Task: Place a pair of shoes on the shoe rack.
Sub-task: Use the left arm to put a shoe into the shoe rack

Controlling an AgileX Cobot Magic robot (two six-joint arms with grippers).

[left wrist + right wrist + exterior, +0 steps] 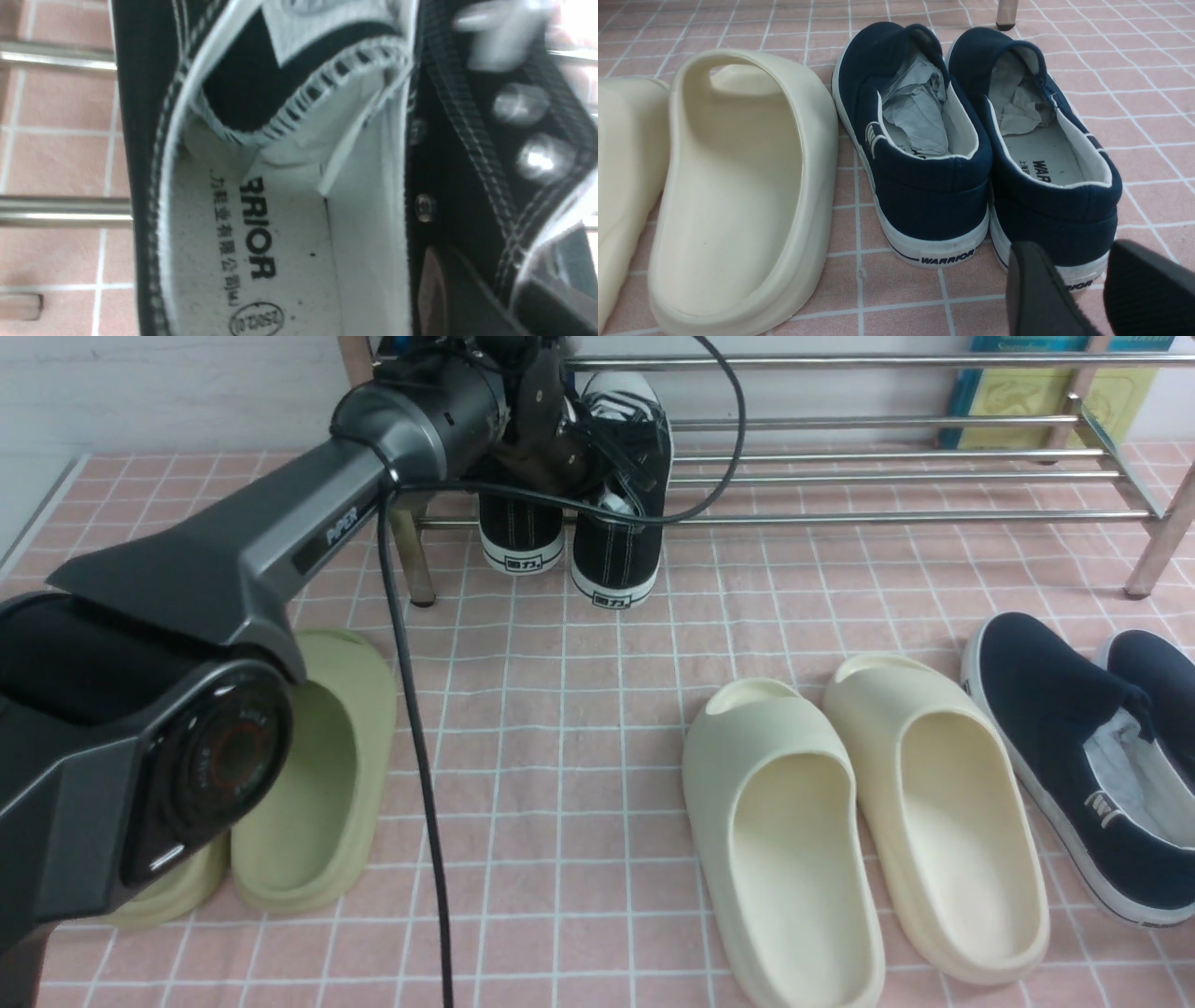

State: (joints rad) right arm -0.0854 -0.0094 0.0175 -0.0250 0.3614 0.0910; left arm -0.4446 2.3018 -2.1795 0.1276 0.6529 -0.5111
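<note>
Sitting at the left end of the shoe rack, the pair of shoes is lying side by side across the chrome bars. The toes are aiming at the wall and the heels are jutting out past the front bar toward me, the one on the right sticking out further than the other. My left gripper is hanging right over the openings of the two sneakers. It is mostly hiding behind my own wrist, so I am not able to tell whether its jaws are parted or pinching the canvas. My left wrist camera is looking down into one sneaker, where the white insole with its black printing is showing. The metal eyelets of the other sneaker are crowding in just beside it, and two rack bars are crossing behind the shoe. A black cable is trailing from my left arm down across the pink tiled floor.

Further out, the green slides are lying near the floor's left edge, partly hiding behind my left arm's joint. The cream slides are lying side by side right of the middle, toward the near edge. The navy slip-ons are sitting just beside them at the right edge, with crumpled paper filling their insides. My right gripper is hovering low near the heel of one navy slip-on, its jaws standing apart with nothing between them.
</note>
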